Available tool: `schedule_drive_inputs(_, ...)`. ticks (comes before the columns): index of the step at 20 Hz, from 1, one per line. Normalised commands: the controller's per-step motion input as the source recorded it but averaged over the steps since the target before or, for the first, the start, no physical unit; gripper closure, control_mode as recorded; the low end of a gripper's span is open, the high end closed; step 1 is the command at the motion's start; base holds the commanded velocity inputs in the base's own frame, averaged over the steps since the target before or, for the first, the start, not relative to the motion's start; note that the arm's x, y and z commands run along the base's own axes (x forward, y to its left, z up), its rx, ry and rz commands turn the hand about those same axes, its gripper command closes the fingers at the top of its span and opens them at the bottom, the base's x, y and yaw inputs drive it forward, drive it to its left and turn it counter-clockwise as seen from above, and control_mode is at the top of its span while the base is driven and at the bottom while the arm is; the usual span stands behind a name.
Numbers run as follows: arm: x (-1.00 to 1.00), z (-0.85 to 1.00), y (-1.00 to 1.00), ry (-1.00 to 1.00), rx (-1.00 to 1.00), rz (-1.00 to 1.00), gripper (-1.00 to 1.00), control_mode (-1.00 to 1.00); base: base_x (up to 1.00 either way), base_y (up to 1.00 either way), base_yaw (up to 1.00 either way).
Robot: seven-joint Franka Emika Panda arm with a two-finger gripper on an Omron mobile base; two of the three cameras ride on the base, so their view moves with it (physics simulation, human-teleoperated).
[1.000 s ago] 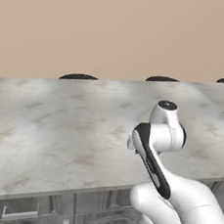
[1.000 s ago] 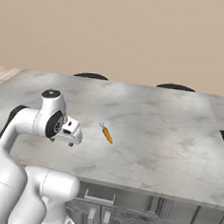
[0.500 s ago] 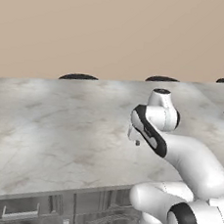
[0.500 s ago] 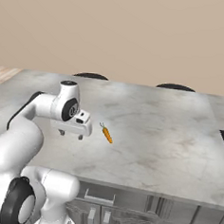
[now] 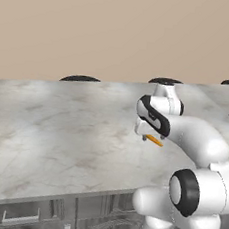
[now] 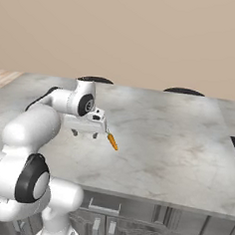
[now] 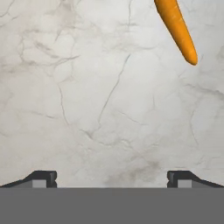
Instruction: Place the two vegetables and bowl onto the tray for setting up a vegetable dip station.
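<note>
Hand view gives you the clearest read: the two dark fingers stand spread wide at the bottom edge, released, with only bare marble desk between them. The carrot lies toward the upper right of that view, outside the gap — so you are not yet lined up over it.

What could go wrong from here, as I judge it: if you descend as you stand, the fingers close on nothing, or one tip lands on the carrot's tapered end and flicks it along the smooth stone. It lies at a slant to the fingers (a slim round thing will roll if nudged sideways), so closing along its length rather than across it would likely let it squirt out.

From the right base view, the fingers hang well above the desk, the carrot just beside them on the far-right side, flat on the surface. It is slim, bright orange, narrowing to a blunt point — its green top sits nearest the hand in that view, though too small to make out well.
</note>
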Motion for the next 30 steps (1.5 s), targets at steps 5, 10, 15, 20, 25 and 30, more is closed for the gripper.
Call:
schedule_drive_inputs(5, 0.23, -0.05, -0.21, -0.02, 0.0, 0.22, -1.0, -1.0, 0.0, 0.0, 0.0)
schedule_drive_inputs(10, 0.17, -0.12, -0.2, -0.07, 0.0, 0.28, -1.0, -1.0, 0.0, 0.0, 0.0)
schedule_drive_inputs(15, 0.32, -0.13, -0.16, 0.0, -0.01, 0.22, -1.0, -1.0, 0.0, 0.0, 0.0)
schedule_drive_inputs(20, 0.29, -0.18, -0.16, 0.0, -0.01, 0.21, -1.0, -1.0, 0.0, 0.0, 0.0)
schedule_drive_inputs(25, 0.33, -0.22, -0.11, 0.04, 0.0, 0.14, -1.0, -1.0, 0.0, 0.0, 0.0)
schedule_drive_inputs(30, 0.33, -0.25, -0.05, 0.06, 0.0, 0.07, -1.0, -1.0, 0.0, 0.0, 0.0)
